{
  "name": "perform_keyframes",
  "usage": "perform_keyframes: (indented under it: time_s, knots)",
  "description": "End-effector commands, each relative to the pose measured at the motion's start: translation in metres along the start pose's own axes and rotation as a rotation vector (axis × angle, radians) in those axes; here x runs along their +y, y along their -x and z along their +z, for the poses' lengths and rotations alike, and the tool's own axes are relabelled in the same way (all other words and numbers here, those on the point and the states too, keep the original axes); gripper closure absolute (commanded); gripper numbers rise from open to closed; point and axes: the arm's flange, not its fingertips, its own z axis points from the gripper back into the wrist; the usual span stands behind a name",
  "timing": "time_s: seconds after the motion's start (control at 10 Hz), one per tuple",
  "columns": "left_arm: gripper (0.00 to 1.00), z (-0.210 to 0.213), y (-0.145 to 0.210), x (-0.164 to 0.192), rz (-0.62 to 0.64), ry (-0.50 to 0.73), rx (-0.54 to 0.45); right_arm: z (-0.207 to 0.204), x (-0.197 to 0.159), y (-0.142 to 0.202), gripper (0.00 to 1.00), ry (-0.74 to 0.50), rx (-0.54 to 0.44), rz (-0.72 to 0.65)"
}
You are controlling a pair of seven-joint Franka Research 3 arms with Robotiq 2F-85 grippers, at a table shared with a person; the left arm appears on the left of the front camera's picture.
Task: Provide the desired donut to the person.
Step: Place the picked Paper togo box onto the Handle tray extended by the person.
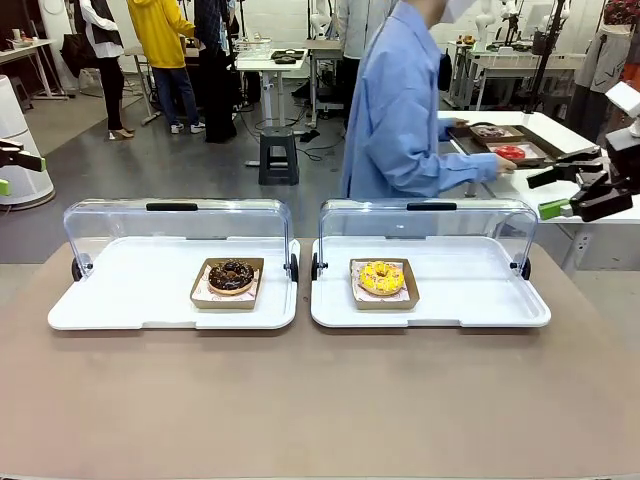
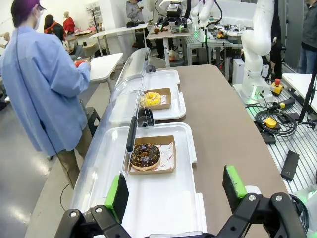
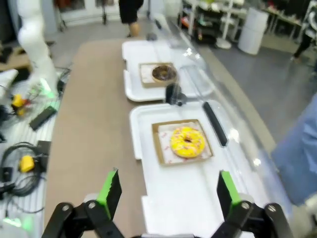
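At the far left of the front view, the left end effector (image 1: 8,170) is hanging above the floor beside the brown worktop (image 1: 300,400), its green-padded fingers spread apart and holding nothing; the left wrist view shows the same released fingers (image 2: 117,196) over the near white tray. On the worktop's left half, a white plastic tray with a raised clear dome lid (image 1: 100,300) is carrying a chocolate-glazed sprinkled donut (image 1: 231,276) in a shallow brown cardboard holder. Just beside it to the right, a second white lidded tray (image 1: 480,290) is holding a yellow-iced sprinkled donut (image 1: 381,277) in its own cardboard holder. Both lids are standing open at the far edge, between the donuts and the person in a light blue shirt (image 1: 400,110), who is turning away towards a white side table (image 1: 560,150) with dark trays. At the right, the right end effector (image 1: 560,195) is hovering beside the worktop, fingers parted and empty.
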Motion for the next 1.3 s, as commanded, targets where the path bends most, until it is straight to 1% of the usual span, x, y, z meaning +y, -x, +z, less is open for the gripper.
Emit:
perform_keyframes:
  time_s: [0.0, 0.1, 0.4, 0.6, 1.2]
  knots:
    - [0.0, -0.001, -0.001, 0.0, -0.003, -0.02, -0.006, 0.017, 0.002, 0.002, 0.0, -0.068, -0.067, -0.029]
    - [0.0, -0.001, -0.001, 0.0, -0.003, -0.02, -0.006, 0.023, 0.004, 0.004, 0.0, -0.098, -0.1, -0.02]
    - [0.0, -0.001, -0.001, 0.0, -0.003, -0.02, -0.006, 0.031, 0.003, 0.006, 0.0, -0.107, -0.119, -0.018]
    - [0.0, -0.001, -0.001, 0.0, -0.003, -0.02, -0.006, 0.03, 0.011, 0.005, 0.0, -0.101, -0.1, -0.034]
    - [0.0, -0.001, -0.001, 0.0, -0.003, -0.02, -0.006, 0.03, 0.011, 0.005, 0.0, -0.101, -0.1, -0.034]
